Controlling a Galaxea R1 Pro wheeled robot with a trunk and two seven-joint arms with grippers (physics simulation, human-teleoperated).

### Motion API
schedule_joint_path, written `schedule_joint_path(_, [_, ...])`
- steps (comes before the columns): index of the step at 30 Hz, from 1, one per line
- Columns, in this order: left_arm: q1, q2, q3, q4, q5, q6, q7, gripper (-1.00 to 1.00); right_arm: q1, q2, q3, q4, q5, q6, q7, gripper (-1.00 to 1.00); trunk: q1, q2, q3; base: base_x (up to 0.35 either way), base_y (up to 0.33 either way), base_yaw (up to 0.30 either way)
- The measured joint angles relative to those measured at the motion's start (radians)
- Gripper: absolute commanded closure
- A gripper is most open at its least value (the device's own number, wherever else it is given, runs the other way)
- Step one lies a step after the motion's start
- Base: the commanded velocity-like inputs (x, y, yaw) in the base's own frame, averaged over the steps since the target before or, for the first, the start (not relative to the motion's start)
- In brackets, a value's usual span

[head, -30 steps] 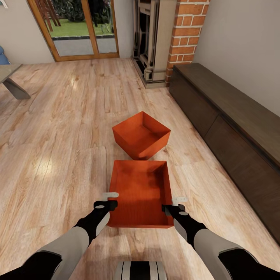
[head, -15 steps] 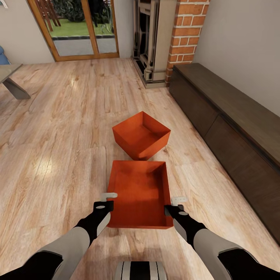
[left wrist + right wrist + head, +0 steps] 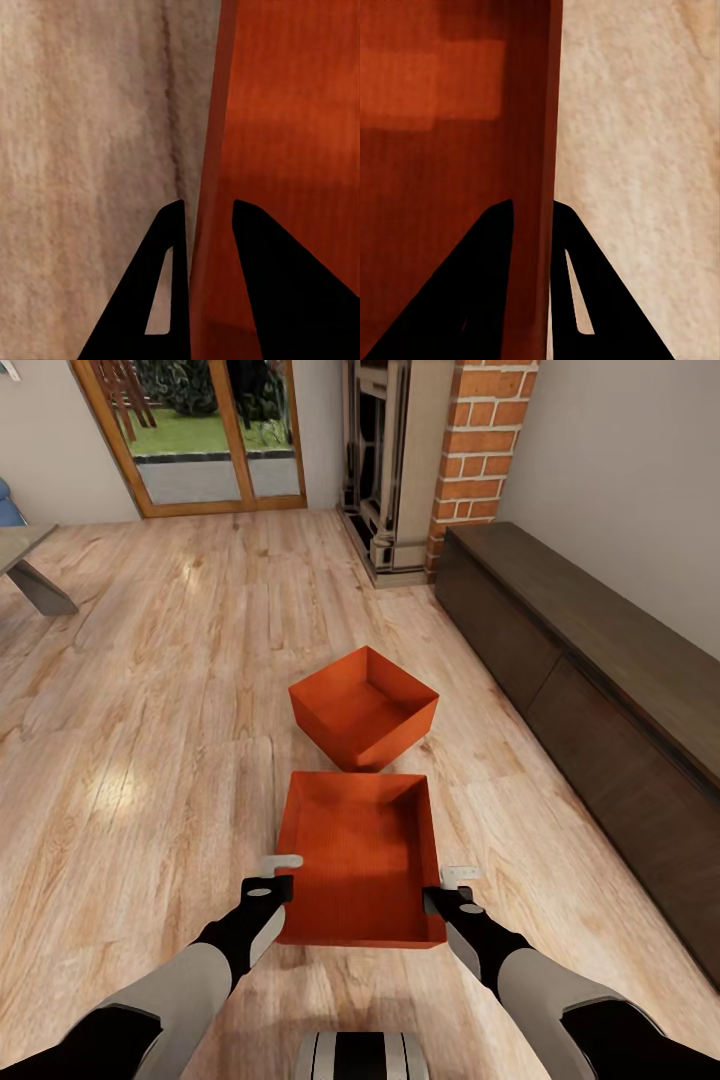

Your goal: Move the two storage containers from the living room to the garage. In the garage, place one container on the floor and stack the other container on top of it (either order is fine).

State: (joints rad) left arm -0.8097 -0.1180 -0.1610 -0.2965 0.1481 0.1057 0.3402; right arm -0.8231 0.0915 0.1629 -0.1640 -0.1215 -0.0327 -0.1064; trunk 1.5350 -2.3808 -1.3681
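Two orange-red storage containers lie on the light wood plank floor [image 3: 150, 720] of the living room. The far container [image 3: 365, 705] sits turned at an angle, apart from both arms. The near container [image 3: 360, 850] lies just in front of me, between my arms. My left gripper [image 3: 275, 880] straddles its left wall, and the left wrist view has my left gripper [image 3: 208, 214] shut on that thin wall [image 3: 214, 112]. My right gripper [image 3: 447, 887] holds the right wall; in the right wrist view my right gripper [image 3: 532, 210] pinches the wall [image 3: 547, 112].
A long low dark-wood cabinet [image 3: 600, 660] runs along the right wall. The red-brick fireplace column [image 3: 480, 450] stands at the back, with a wood-framed glass door [image 3: 200, 430] to its left. A grey table corner [image 3: 25, 560] juts in at the far left.
My left gripper has shifted slightly outward along the near container's left wall, and the container has settled a touch. The far container and the camera have not moved.
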Motion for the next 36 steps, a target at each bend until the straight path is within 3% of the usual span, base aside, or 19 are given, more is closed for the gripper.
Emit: schedule_joint_path(36, [0.000,0.001,0.002,0.000,0.002,0.005,-0.001,1.00,0.000,0.001,0.001,-0.001,0.004,0.002,-0.001,1.00,-0.130,0.238,0.106,0.000,0.000,0.000])
